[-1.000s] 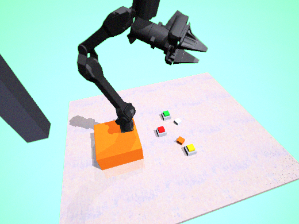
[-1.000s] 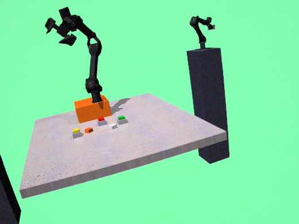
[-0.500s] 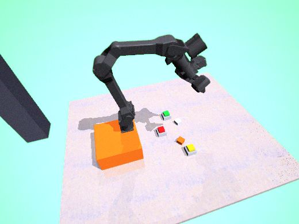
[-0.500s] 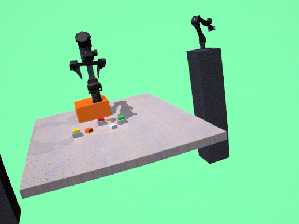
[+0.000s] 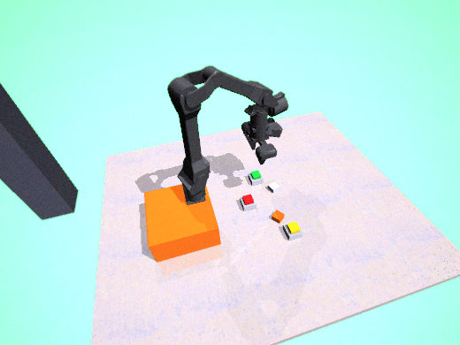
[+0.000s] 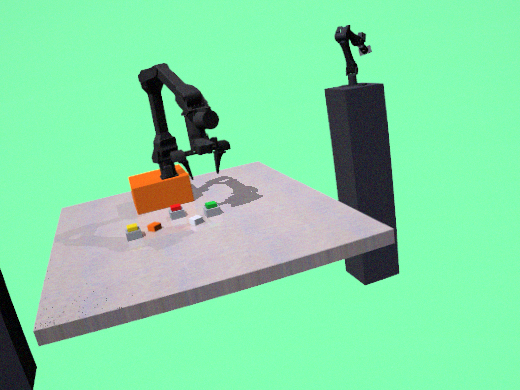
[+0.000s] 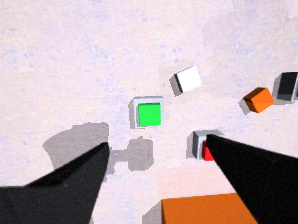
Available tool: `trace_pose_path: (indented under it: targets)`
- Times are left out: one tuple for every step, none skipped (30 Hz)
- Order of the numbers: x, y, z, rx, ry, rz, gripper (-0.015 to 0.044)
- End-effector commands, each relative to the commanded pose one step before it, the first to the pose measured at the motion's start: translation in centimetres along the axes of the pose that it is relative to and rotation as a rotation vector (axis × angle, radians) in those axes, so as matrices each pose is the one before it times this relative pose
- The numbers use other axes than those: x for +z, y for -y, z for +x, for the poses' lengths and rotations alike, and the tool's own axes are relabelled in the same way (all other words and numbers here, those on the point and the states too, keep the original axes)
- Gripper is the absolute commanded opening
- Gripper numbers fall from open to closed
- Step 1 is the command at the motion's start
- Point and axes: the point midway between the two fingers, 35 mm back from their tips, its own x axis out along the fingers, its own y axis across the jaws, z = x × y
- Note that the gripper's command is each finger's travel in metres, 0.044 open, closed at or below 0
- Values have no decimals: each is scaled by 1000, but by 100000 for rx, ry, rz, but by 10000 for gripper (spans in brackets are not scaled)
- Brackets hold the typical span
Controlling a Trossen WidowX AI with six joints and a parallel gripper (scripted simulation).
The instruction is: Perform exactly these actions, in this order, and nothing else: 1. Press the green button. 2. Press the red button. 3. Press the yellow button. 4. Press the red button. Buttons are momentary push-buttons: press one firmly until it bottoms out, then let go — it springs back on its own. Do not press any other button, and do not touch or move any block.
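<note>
The tool (image 5: 261, 146) hangs above the table (image 5: 376, 230), over the nearest button (image 5: 255, 175).

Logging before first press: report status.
Gripper open, empty, above the table. Green button unpressed, between the fingers in wrist view. White block beside it.

— What does the arm (image 5: 191, 133) look like?

— Dark charcoal all over, almost black, with a matte finish. Its links are chunky, blocky segments joined by rounded, barrel-shaped joint housings; one such housing shows at the upper centre of the top view. No cables, screws or markings can be made out.

— And the base?

— It stands on an orange base block (image 5: 164, 230), a plain box with a lighter top face and darker sides.

— The gripper (image 6: 202, 162)?

— Same dark colour. A boxy wrist body carries two fingers that taper to sharp points, like wedges. In the wrist view they fill the lower corners as flat, black triangular shapes.
</note>
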Motion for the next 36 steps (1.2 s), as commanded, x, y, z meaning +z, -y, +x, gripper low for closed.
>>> trace_pose_path:
  targets:
    - [-349, -162, 741, -1064, -1496, 1731, 374]
    - [87, -32, 1056, -1, 3, 0, 347]
    - [49, -18, 1740, -5, -3, 0, 321]
    - [-68, 26, 1707, -9, -14, -1, 295]
    - [-96, 35, 1004, -7, -14, 0, 269]
    - [-41, 15, 331, -3, -5, 0, 242]
    - [0, 0, 0, 0, 0, 0, 216]
    - [0, 0, 0, 0, 0, 0, 190]
    - [0, 0, 0, 0, 0, 0, 164]
    - [0, 0, 0, 0, 0, 0, 138]
    - [0, 0, 0, 0, 0, 0, 111]
    - [0, 0, 0, 0, 0, 0, 85]
    - [0, 0, 0, 0, 0, 0, 59]
    - [0, 0, 0, 0, 0, 0, 32]
    - [0, 0, 0, 0, 0, 0, 20]
    - [0, 0, 0, 0, 0, 0, 20]
    - [0, 0, 0, 0, 0, 0, 20]
    - [0, 0, 0, 0, 0, 0, 20]
    - [0, 0, 0, 0, 0, 0, 20]
    - [0, 0, 0, 0, 0, 0, 20]
    - [0, 0, 0, 0, 0, 0, 20]
    - [0, 0, 0, 0, 0, 0, 20]
    - [0, 0, 0, 0, 0, 0, 20]
    - [2, -1, 27, 0, 0, 0, 20]
    - [4, -2, 81, 0, 0, 0, 20]
    - [7, -2, 135, 0, 0, 0, 20]
    - [7, -3, 165, -1, -1, 0, 20]
    - [6, -2, 165, -1, -1, 0, 20]
    - [5, -2, 165, -1, -1, 0, 20]
    - [4, -1, 164, -1, -1, 0, 20]
    - [3, -1, 164, -1, -1, 0, 20]
    - [2, -1, 164, -1, -1, 0, 20]
    - [1, 0, 164, -1, -1, 0, 20]
    - [0, 0, 163, -1, -1, 0, 20]
    - [-1, 1, 163, -1, -1, 0, 20]
    - [-2, 1, 163, -1, -1, 0, 20]
